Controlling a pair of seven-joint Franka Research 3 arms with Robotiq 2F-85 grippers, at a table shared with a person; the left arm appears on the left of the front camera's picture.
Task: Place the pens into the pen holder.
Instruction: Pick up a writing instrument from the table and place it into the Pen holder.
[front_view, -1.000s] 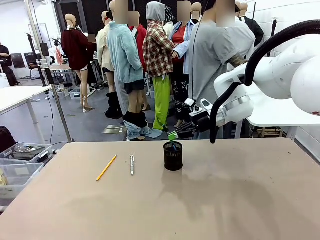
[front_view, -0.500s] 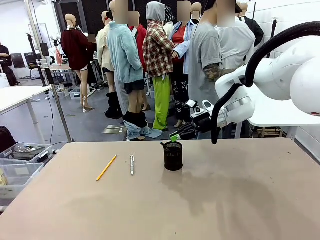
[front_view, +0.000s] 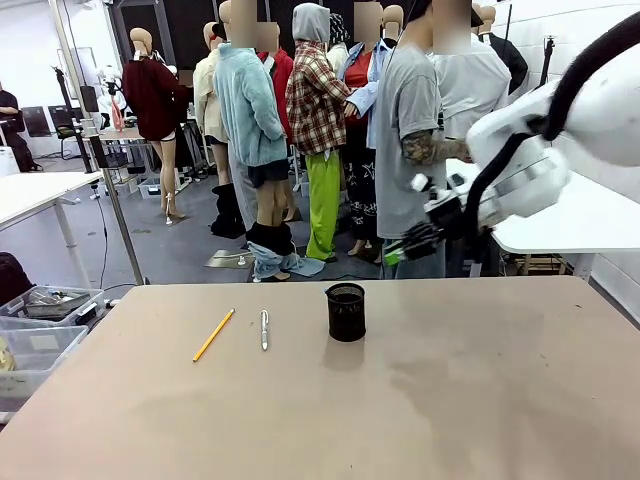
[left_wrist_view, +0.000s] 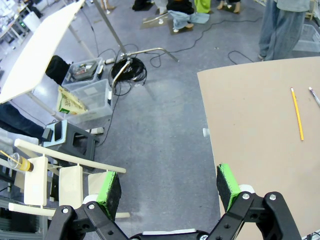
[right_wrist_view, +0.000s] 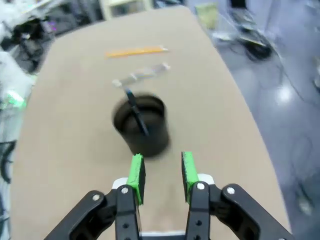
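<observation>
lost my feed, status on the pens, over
Left gripper open, off table. Right gripper open, empty, raised. Yellow pencil, silver pen on table left of pen holder. Nothing in the way.

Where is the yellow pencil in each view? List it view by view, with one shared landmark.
Front: yellow pencil, lower left of centre.
Left wrist: far right, upper half.
Right wrist: top centre, beyond the pen holder.
Landmark: the silver pen lying beside it in all three.

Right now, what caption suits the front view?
The right hand hovers high, right of the black pen holder; yellow pencil and silver pen lie on the table.
</observation>
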